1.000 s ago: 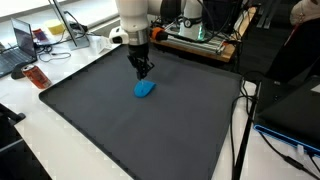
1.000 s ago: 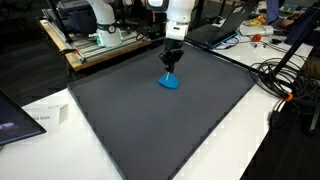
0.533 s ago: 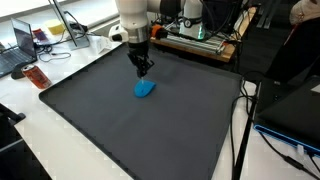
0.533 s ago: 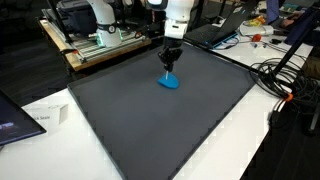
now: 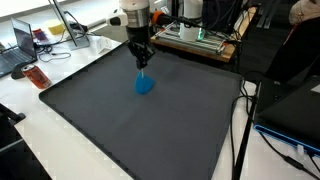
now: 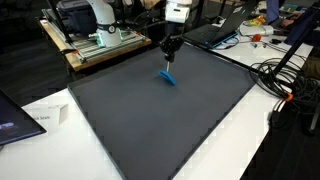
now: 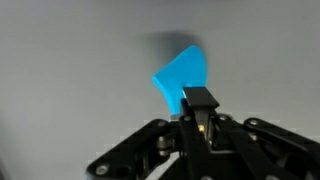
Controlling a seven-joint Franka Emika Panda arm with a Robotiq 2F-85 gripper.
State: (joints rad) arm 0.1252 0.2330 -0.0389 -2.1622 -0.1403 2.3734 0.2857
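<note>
1. Gripper: fingers are clenched on a thin, pale stick, with the blue piece at its lower end. Fingers are black metal with hard, slim tips.
2. Blue piece: it hangs below the gripper over the far-middle part of the mat, seen in both exterior views. It is flat, wedge or fan shaped, bright matte blue, and looks soft like cloth or foam. I cannot tell whether its low tip touches the mat.
3. Risk: the hold is on a thin stick, so the piece may slip out if the arm jerks or swings. If it is soft, it may fold or twist and drop crooked.
4. Risk: the low end hangs close to the mat, and the mat looks grippy. A sideways move at this height may drag the piece and pull it from the fingers.
5. Mat: dark grey, large, rectangular and dull, with a slightly rough look. It lies flat on the white bench.
6. Farther out: loose cables lie just off the mat edge and may snag on a wide swing. A laptop sits at the bench corner and a metal-frame rack stands behind, both hard and well apart from the piece.
</note>
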